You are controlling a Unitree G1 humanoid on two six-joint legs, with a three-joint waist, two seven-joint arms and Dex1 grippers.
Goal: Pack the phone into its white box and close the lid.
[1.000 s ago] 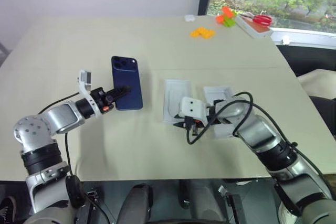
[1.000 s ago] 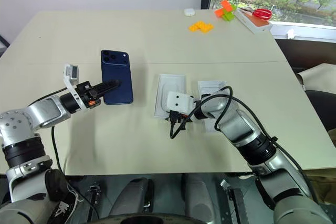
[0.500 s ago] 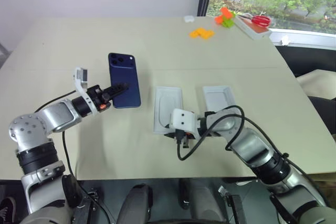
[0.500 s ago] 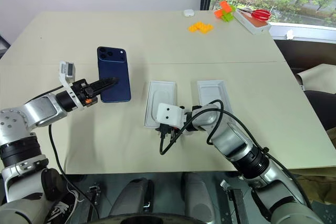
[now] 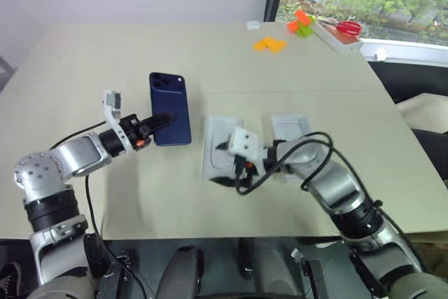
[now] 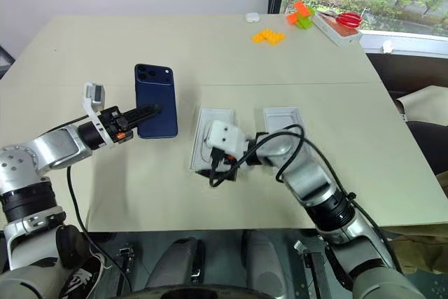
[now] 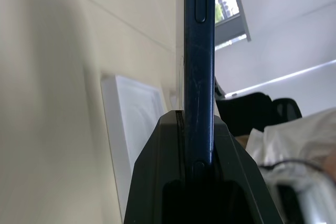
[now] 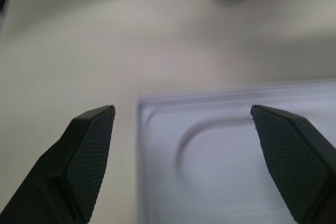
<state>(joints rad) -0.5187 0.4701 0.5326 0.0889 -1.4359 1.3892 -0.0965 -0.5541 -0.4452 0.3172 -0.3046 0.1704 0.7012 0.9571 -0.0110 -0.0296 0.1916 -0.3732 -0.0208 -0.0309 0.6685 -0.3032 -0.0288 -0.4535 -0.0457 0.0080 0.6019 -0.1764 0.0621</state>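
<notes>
Above the table (image 6: 210, 40), left of the white trays, the phone (image 6: 156, 101) was held roughly flat by its left long edge in the left gripper (image 6: 143, 112). The right gripper (image 8: 184, 156) was spread wide over an insert (image 8: 236, 161) with a rounded recess, its near edge between the fingertips. Bare tabletop was left around it.

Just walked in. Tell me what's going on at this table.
The robot is packing a phone. Its left gripper is shut on the dark blue phone, holding it roughly flat above the table. The right gripper hangs open over a white tray with an oval recess, one finger on each side of its near end, not holding it. A second white tray lies flat beside it. The phone is not in any tray yet.
</notes>
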